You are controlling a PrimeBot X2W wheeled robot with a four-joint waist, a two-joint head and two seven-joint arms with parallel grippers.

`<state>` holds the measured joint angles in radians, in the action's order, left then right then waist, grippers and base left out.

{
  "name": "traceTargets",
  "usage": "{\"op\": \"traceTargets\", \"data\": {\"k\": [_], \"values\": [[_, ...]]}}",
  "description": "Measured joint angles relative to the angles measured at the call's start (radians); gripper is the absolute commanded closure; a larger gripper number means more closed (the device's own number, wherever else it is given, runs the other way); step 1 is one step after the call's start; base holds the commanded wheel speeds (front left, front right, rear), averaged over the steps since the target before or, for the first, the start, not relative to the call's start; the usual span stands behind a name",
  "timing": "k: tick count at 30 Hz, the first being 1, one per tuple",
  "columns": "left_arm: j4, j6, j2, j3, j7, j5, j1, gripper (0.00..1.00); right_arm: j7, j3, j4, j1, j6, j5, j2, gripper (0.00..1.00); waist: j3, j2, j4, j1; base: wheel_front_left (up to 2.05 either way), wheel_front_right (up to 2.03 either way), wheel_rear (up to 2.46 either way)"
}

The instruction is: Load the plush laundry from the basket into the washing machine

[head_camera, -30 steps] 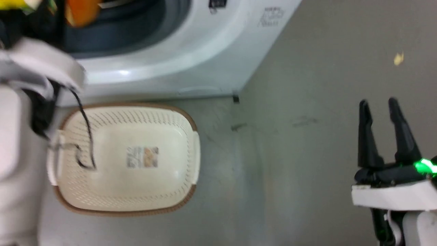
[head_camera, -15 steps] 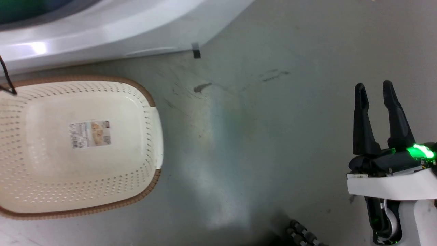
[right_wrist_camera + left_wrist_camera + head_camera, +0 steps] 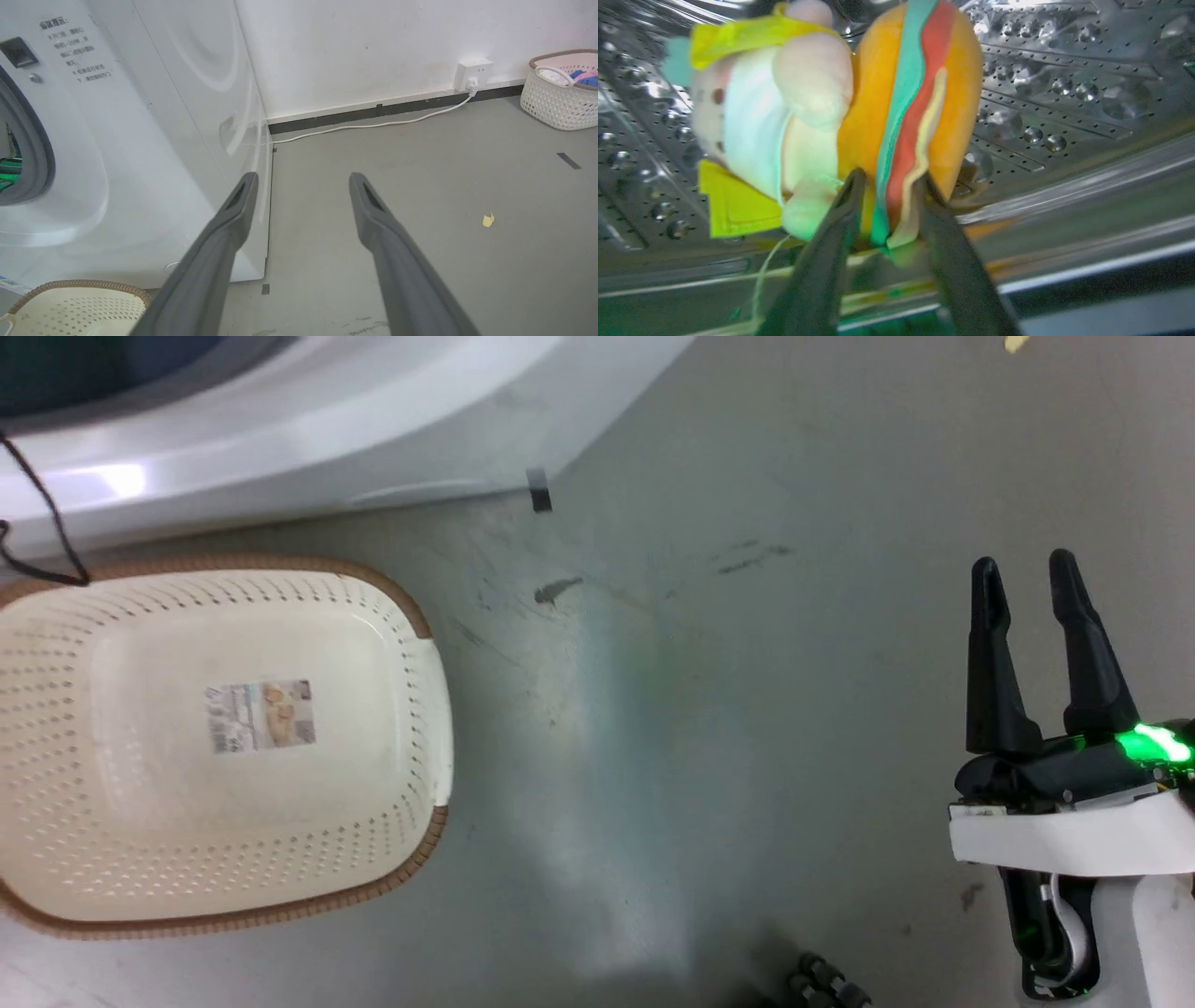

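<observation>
The plush toy (image 3: pixel 840 126) is inside the washing machine (image 3: pixel 327 439), up against the shiny perforated steel drum (image 3: pixel 1064 93). It is a pale pig-like figure with yellow parts, set against an orange hamburger with green, red and cream layers. The left gripper (image 3: pixel 891 179) is opening to let go of it: its two dark fingers are still around the lower edge of the hamburger on either side, with the layered trim between them. The toy's underside is near the drum wall, but the left wrist view does not show whether they touch.

The cream basket (image 3: pixel 392 644) sits on the grey floor (image 3: pixel 747 728) just in front of the washing machine, close to its lower front panel. Its perforated walls and brown rim are in plain sight from the head view, and its bare bottom carries a label sticker (image 3: pixel 260 716). A thin black cable (image 3: pixel 42 513) hangs across the machine's front above the basket's far rim.

The right gripper (image 3: pixel 1025 567) hangs over the floor, well off to the side of the washing machine's front corner. Its fingers are spread apart with nothing between them, and a green light (image 3: pixel 1153 745) glows at its base.

In the right wrist view a second basket (image 3: pixel 556 107), white and woven, stands by the wall well apart from the washing machine, with white, blue and pink clothes (image 3: pixel 577 77) in it. A white cord (image 3: pixel 373 125) runs along the wall from a socket (image 3: pixel 472 74) toward the machine's back corner. A small yellow scrap (image 3: pixel 488 219) lies on the floor between them.
</observation>
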<state>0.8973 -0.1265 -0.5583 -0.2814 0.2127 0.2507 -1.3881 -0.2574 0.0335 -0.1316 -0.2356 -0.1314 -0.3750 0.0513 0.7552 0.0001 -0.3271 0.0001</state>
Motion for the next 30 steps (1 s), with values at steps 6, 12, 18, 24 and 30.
{"op": "traceTargets", "data": {"k": [6,12,18,24,30], "values": [[0.038,0.000,0.053,-0.002,-0.154,0.070,0.100,0.00,0.000,-0.022,0.003,0.003,0.000,0.048,0.000,0.00,-0.091,0.0000,0.028,0.0000,0.00,0.00,0.00],[0.033,0.000,0.129,-0.041,-0.344,0.127,0.271,0.00,0.000,-0.044,0.018,0.046,0.000,0.102,0.000,0.00,-0.219,0.0000,0.071,-0.0003,0.00,0.00,0.00],[-0.053,0.000,0.178,-0.047,-0.461,0.166,0.468,0.00,0.000,-0.060,0.028,0.091,0.000,0.142,0.000,0.00,-0.360,0.0000,0.127,-0.0004,0.00,0.00,0.00],[-0.369,0.058,0.244,0.030,-0.469,0.170,0.753,0.00,0.000,-0.070,0.040,0.151,0.000,0.174,0.000,0.00,-0.495,0.0000,0.190,-0.0005,0.00,0.00,0.00],[-0.656,0.135,0.297,0.109,-0.470,0.125,1.051,0.00,0.000,-0.072,0.056,0.212,0.000,0.183,0.000,0.00,-0.609,0.0000,0.250,-0.0005,0.00,0.00,0.00]]}}
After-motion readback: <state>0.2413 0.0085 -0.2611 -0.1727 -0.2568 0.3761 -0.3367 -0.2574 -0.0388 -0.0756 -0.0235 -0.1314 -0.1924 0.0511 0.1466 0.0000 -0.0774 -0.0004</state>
